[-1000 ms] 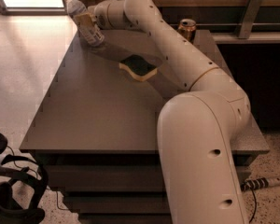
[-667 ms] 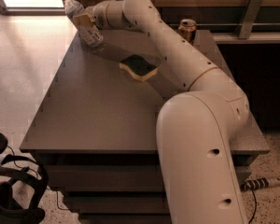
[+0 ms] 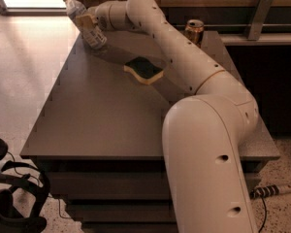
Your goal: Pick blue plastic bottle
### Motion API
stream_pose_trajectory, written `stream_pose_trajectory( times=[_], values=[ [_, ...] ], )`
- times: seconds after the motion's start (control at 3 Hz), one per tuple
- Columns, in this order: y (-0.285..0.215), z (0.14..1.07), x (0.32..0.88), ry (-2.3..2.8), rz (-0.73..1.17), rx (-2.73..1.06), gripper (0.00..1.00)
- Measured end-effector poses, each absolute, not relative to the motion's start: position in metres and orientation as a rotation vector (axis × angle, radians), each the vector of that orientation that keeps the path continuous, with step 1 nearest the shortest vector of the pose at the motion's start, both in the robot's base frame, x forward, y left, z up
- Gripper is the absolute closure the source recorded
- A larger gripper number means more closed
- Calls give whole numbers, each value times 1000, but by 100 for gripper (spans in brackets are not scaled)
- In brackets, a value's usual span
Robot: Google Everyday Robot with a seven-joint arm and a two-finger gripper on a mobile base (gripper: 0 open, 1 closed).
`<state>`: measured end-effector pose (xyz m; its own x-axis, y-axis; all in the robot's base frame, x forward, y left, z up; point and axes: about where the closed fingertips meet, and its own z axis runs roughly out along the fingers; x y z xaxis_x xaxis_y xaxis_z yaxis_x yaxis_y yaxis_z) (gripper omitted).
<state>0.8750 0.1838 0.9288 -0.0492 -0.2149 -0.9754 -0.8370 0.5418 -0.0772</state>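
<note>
Blue plastic bottle (image 3: pixel 96 35) tilted, cap uppermost, clamped at mid-body in the claw (image 3: pixel 86 21) above the far corner of the table (image 3: pixel 87 120), base close under the claw and seemingly barely off the top; grasp apparently made, clear lift left to do, can (image 3: pixel 194 30) well apart from the claw.

Cream tubular arm (image 3: pixel 184 67); tan pincer (image 3: pixel 86 23) upper left

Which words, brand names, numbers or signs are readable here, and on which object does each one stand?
On the white label of the tilted bluish clear plastic bottle, held in the gripper at the far left corner of the grey table: print too blurred to read.
On the gold metal drink can: markings too blurred to read.
No other text is visible.
</note>
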Motion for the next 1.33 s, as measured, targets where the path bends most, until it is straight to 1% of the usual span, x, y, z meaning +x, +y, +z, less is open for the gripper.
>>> stream_pose_trajectory(
  times=[0.67,1.33],
  values=[
    [163,966,866,1511,666,-865,100],
    [131,1024,848,1499,603,-888,100]
  ],
)
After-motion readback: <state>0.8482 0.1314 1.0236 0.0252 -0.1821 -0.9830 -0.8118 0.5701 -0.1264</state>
